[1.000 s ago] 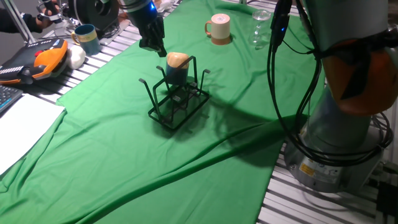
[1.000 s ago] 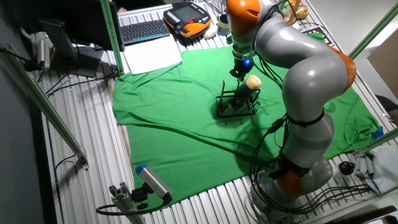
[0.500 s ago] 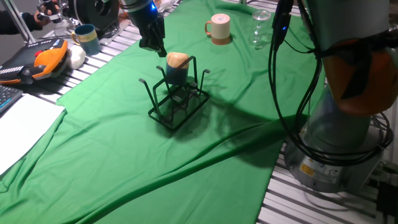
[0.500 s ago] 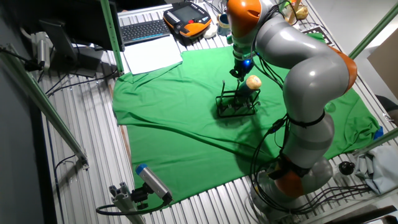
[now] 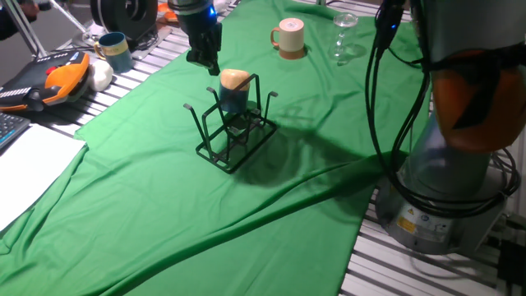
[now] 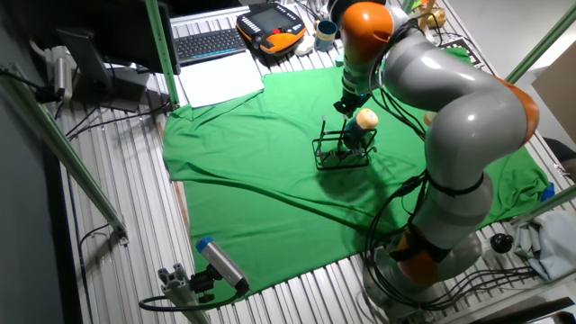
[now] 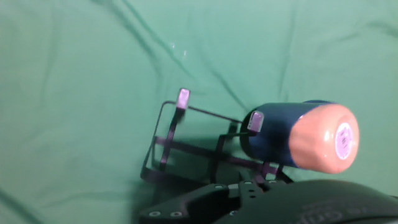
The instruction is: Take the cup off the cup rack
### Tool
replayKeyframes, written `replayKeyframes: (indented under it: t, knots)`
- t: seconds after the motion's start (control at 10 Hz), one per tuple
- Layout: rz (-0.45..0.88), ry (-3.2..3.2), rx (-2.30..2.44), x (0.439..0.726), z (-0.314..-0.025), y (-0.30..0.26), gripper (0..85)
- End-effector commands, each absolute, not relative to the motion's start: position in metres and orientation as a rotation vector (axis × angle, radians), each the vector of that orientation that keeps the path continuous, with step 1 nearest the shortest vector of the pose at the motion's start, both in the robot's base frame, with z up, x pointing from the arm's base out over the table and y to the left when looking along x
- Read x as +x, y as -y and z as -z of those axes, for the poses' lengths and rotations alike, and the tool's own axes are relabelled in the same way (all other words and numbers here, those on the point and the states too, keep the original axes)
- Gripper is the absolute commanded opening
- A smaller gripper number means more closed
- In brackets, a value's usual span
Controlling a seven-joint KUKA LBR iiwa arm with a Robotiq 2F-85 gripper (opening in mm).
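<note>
The dark blue cup (image 5: 234, 92) with a tan rounded end sits upside down on a prong of the black wire cup rack (image 5: 233, 140), on the green cloth. My gripper (image 5: 205, 62) hangs just up and to the left of the cup, close to it but not around it. Its fingers are too dark and small to tell open from shut. In the other fixed view the gripper (image 6: 346, 105) is right beside the cup (image 6: 364, 122) on the rack (image 6: 340, 153). The hand view shows the cup (image 7: 298, 135) and rack (image 7: 186, 146) below, with only the hand's dark body at the bottom edge.
A cream handled mug (image 5: 288, 37) and a clear glass (image 5: 343, 37) stand at the back of the cloth. A teal mug (image 5: 113, 51) and an orange pendant (image 5: 57, 78) lie off the cloth at the left. The robot's base (image 5: 452, 181) stands at the right.
The arm's upper links have swung a little to the right. The gripper has barely shifted beside the cup. The cup stays on the rack.
</note>
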State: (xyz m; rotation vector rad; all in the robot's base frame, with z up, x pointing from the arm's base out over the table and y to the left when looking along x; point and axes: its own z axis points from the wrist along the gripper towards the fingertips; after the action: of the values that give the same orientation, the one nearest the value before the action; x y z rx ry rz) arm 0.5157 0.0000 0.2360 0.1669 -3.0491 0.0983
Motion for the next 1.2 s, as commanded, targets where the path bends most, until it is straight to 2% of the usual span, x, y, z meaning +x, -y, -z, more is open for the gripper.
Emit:
replayKeyframes:
  t: [0.0,0.3,0.5,0.6,0.7,0.8,0.9,1.1]
  knots:
    - [0.014,3.037,0.150,0.516,-0.236,0.000,0.0]
    - [-0.082,3.025,0.156,0.516,-0.236,0.000,0.0]
    - [-0.145,3.020,0.147,0.521,-0.236,0.009,34.0]
    - [-0.147,3.020,0.157,0.526,-0.233,0.022,34.0]
    - [-0.135,3.023,0.160,0.532,-0.230,0.036,51.0]
    - [-0.129,3.029,0.161,0.537,-0.228,0.049,51.0]
    - [-0.144,3.014,0.144,0.541,-0.227,0.060,68.0]
    - [-0.149,3.015,0.147,0.544,-0.224,0.077,68.0]
